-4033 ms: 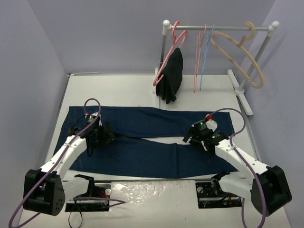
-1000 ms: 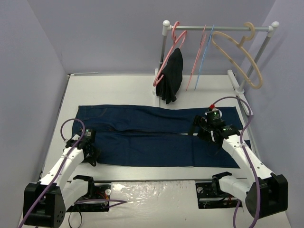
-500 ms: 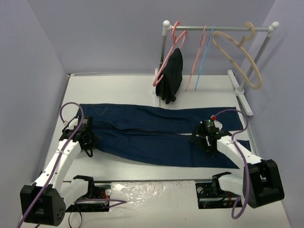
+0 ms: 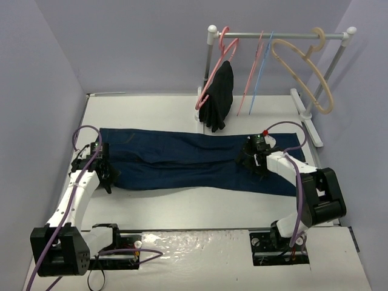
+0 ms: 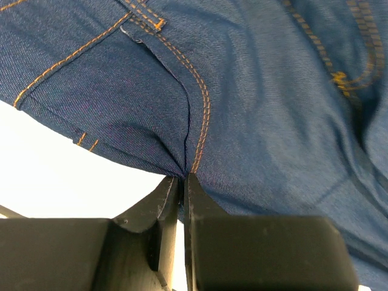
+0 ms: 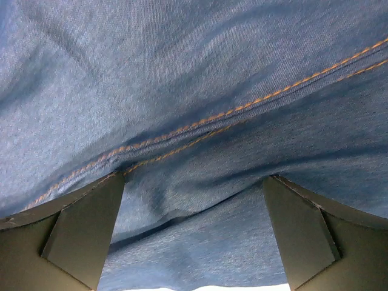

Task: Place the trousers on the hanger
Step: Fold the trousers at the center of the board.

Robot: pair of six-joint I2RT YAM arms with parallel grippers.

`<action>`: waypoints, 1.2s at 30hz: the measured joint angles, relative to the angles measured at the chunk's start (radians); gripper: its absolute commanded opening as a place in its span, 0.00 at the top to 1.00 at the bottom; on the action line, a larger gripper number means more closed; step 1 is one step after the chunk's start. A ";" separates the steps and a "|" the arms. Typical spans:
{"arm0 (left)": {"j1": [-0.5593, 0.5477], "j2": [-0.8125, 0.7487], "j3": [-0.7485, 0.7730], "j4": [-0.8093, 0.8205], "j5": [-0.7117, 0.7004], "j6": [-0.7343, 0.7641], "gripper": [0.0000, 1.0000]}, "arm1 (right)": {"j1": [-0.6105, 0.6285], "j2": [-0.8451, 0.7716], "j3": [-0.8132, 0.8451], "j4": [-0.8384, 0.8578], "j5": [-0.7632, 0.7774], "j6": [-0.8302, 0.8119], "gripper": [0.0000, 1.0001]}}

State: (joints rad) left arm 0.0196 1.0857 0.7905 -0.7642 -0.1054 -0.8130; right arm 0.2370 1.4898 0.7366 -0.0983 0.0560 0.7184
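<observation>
The dark blue trousers (image 4: 182, 160) lie lengthwise across the table, folded along their length. My left gripper (image 4: 108, 179) is at their left end, shut on a pinch of denim beside an orange-stitched seam (image 5: 200, 121); its fingertips (image 5: 182, 179) meet on the cloth. My right gripper (image 4: 251, 162) sits low over the leg part with its jaws spread wide. Denim (image 6: 194, 151) bunches between its two fingers (image 6: 85, 233), which do not close on it. The light-blue hanger (image 4: 262, 66) hangs on the rail at the back, far from both grippers.
A rack (image 4: 279, 35) stands at the back right. It carries pink hangers (image 4: 221, 51), a black garment (image 4: 219, 97) and a thick beige hanger (image 4: 306, 66). The rack's foot (image 4: 306, 118) runs just beyond the trousers' right end. Purple walls close in both sides.
My right gripper has moved its end of the trousers left and away from me, so the near edge has shifted back. My right gripper has moved left with the legs, still spread.
</observation>
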 measured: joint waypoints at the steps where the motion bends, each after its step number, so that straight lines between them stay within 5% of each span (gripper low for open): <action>1: 0.008 0.016 0.001 0.001 0.006 0.004 1.00 | 0.000 0.008 0.008 0.000 0.008 -0.001 0.04; 16: 0.020 0.096 0.013 0.079 0.058 0.048 1.00 | 0.000 -0.257 -0.094 -0.249 0.169 0.209 0.04; 36: 0.020 0.075 0.013 0.112 0.089 0.062 1.00 | 0.022 -0.250 -0.146 -0.403 0.124 0.380 0.10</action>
State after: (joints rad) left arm 0.0399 1.1610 0.8040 -0.6519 -0.0162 -0.7507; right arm 0.2587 1.2398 0.5908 -0.5009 0.1802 1.0985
